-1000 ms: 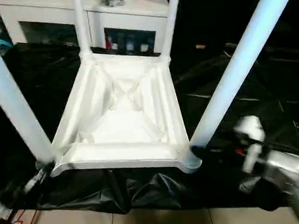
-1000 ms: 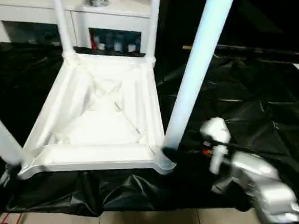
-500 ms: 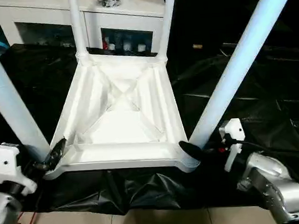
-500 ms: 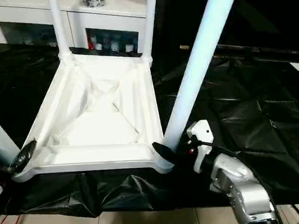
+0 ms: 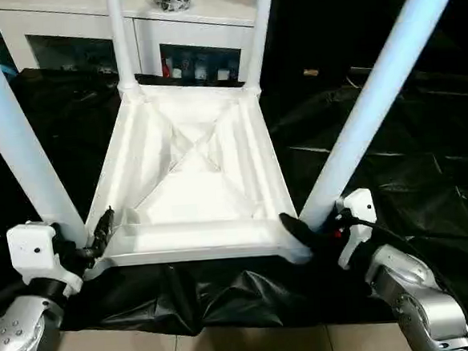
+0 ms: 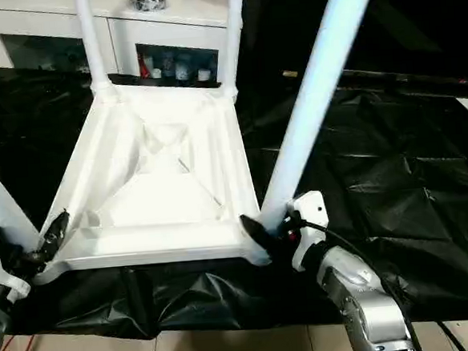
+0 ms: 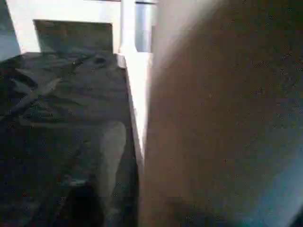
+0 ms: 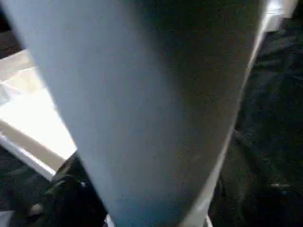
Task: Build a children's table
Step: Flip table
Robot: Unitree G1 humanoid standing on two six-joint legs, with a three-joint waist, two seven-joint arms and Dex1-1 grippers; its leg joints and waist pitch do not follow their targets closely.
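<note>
Four white legs stand up from the children's table [image 5: 192, 174], which lies upside down on the black sheet [image 5: 393, 156], ribbed underside toward me, reaching from between my pincers away to the white cabinet [image 5: 87, 29]. My left pincer [image 5: 94, 237] is closing around the base of the near left leg [image 5: 15, 150], one black finger [image 5: 103, 226] lying inside the rim. My right pincer [image 5: 306, 228] grasps the near right leg [image 5: 373, 93] at its corner socket, a finger [image 6: 252, 230] on the rim.
</note>
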